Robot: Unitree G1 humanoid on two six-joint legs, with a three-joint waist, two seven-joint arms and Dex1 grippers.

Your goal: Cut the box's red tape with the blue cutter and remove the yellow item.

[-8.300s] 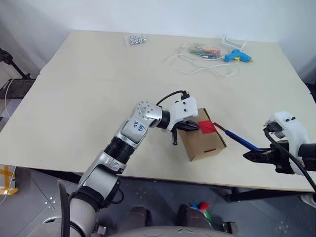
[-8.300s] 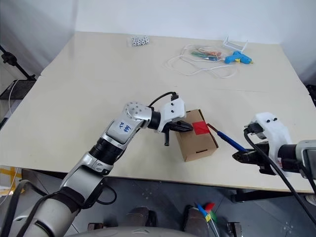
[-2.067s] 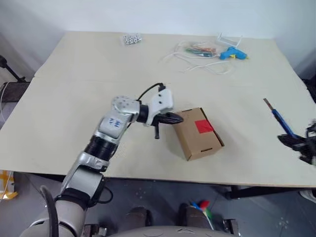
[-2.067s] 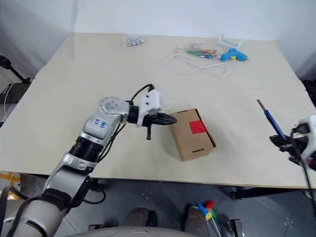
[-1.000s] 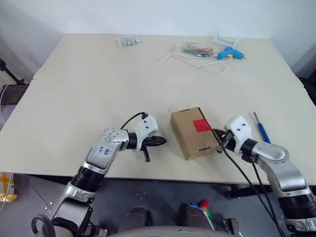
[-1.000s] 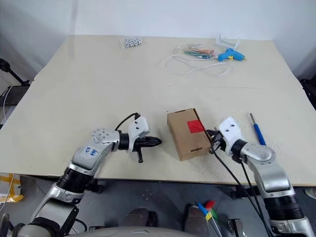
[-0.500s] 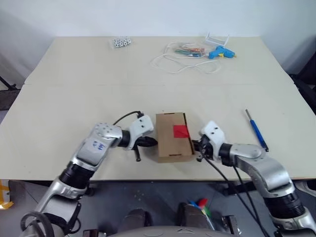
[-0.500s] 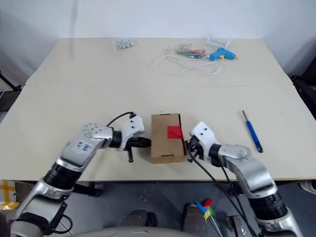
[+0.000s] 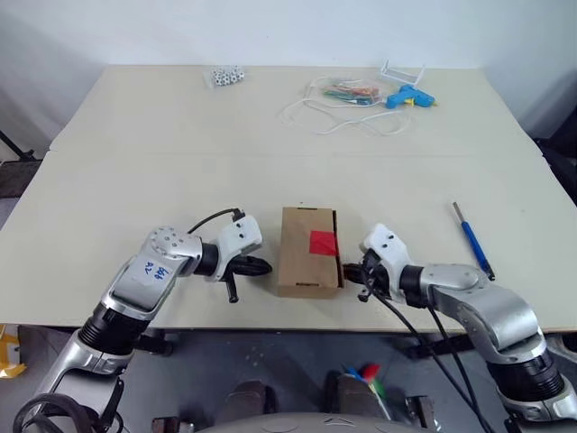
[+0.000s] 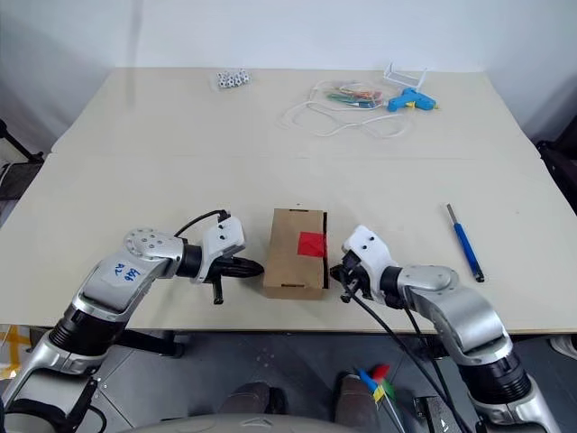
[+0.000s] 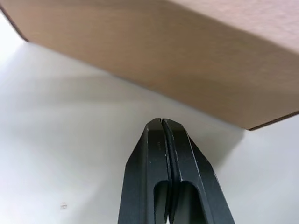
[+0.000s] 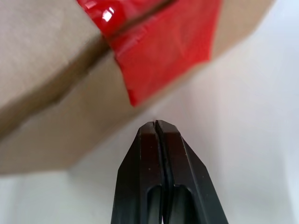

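Observation:
The box (image 9: 306, 257), a small brown carton, lies near the table's front edge with the red tape (image 9: 323, 242) across its top seam. My left gripper (image 9: 264, 265) is shut and empty, a short gap from the box's left side (image 11: 187, 70). My right gripper (image 9: 348, 271) is also shut and empty. Its tips are close against the box's right side, just below the edge of the red tape (image 12: 159, 51). The blue cutter (image 9: 473, 240) lies loose on the table to the right of my right arm. The yellow item is on the floor at the far left.
At the back of the table lie a light-blue glue gun (image 9: 407, 96), a tangled white cord (image 9: 334, 113), a white wire stand (image 9: 403, 69) and a cluster of small dice-like pieces (image 9: 224, 76). The table's front edge (image 9: 297, 307) runs just below the box.
Two seconds ago my right gripper held the cutter; it now lies on the table. Over the last second the box has turned square between my grippers, and the left gripper has backed off leftward.

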